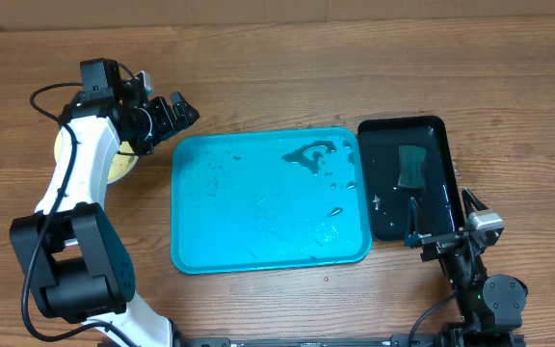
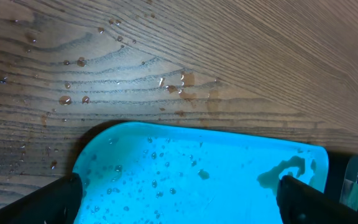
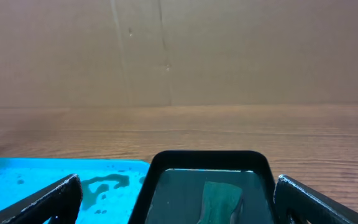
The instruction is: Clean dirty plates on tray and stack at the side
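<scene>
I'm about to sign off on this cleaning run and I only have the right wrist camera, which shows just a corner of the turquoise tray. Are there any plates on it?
Observer: No. The turquoise tray holds no plates, only puddles of water.
Operator: Where are the plates, then?
Observer: A pale yellow plate lies on the table beside the tray's left edge. It is largely hidden under the left arm, so I cannot tell whether others are stacked with it.
Operator: Is the left gripper holding one?
Observer: No. The left gripper is open and empty, near the tray's far left corner.
</scene>
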`<state>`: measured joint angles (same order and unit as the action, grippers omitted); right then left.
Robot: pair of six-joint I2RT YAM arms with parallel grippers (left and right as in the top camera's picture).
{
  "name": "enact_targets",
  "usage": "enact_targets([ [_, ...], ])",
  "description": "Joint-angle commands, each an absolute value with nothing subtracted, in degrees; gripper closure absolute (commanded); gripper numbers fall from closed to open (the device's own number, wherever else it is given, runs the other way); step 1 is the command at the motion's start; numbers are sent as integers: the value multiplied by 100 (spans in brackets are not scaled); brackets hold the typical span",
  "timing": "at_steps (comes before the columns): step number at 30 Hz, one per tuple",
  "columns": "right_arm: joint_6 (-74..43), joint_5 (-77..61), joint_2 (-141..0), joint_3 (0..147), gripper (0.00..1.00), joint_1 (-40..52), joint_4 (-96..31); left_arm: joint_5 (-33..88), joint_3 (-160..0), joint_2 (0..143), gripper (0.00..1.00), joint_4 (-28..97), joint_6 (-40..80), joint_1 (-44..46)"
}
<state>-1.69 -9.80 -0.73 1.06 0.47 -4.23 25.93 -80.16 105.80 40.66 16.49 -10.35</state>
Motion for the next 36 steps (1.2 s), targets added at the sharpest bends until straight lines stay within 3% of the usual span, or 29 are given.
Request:
enact_targets([
  [1, -167, -906, -16, 45, 0, 40, -392, 2641, -8001, 10575, 0, 4058, 1562, -1004],
  [31, -167, -906, -16, 45, 0, 40, -392, 2589, -7996, 10567, 0, 4062, 1562, -956],
  [36, -167, -906, -16, 45, 0, 40, -392, 2115, -7996, 9756, 0, 4066, 1562, -923],
])
